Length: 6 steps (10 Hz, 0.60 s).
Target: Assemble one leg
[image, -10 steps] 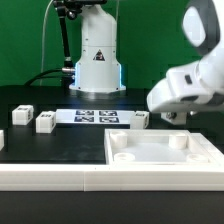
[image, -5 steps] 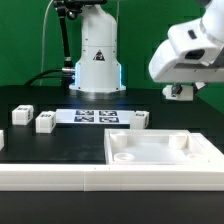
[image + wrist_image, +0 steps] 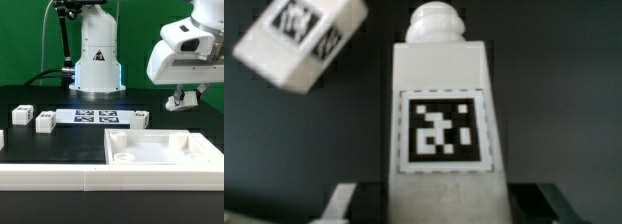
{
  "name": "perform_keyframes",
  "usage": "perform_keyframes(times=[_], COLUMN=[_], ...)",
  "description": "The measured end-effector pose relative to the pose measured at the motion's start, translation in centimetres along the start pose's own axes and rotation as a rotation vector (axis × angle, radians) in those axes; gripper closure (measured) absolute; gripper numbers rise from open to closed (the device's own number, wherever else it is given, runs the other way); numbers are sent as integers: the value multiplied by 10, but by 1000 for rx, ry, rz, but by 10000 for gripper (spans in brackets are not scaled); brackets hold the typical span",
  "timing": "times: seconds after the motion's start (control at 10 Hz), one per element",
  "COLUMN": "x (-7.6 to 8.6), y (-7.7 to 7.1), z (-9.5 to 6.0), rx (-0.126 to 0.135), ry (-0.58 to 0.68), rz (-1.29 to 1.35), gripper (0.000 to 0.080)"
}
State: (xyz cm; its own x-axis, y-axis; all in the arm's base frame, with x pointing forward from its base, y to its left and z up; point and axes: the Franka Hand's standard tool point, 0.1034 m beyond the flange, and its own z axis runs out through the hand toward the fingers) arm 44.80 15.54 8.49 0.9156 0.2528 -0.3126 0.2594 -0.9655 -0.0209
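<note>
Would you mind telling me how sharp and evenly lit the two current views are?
Exterior view: sharp and evenly lit, the tabletop bright against the black table, a blue glow at the arm's base. Wrist view: soft throughout; the held leg slightly blurred, the loose leg blurrier.

Leg just beside marker board, tabletop in front

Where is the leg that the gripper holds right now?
On the exterior view's right, the leg hangs in the gripper, raised above the tabletop's far edge, right of a loose leg.
</note>
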Motion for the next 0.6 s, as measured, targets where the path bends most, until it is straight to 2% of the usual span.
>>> perform_keyframes(times=[0.1, 0.3, 0.4, 0.6], x=[14, 19, 28, 29], y=[12, 30, 28, 28], z=[-17, -44, -45, -42], rx=[2, 0, 0, 0], ry=[93, 169, 260, 382], rz=[-16, -10, -12, -13], gripper=[508, 508, 508, 508])
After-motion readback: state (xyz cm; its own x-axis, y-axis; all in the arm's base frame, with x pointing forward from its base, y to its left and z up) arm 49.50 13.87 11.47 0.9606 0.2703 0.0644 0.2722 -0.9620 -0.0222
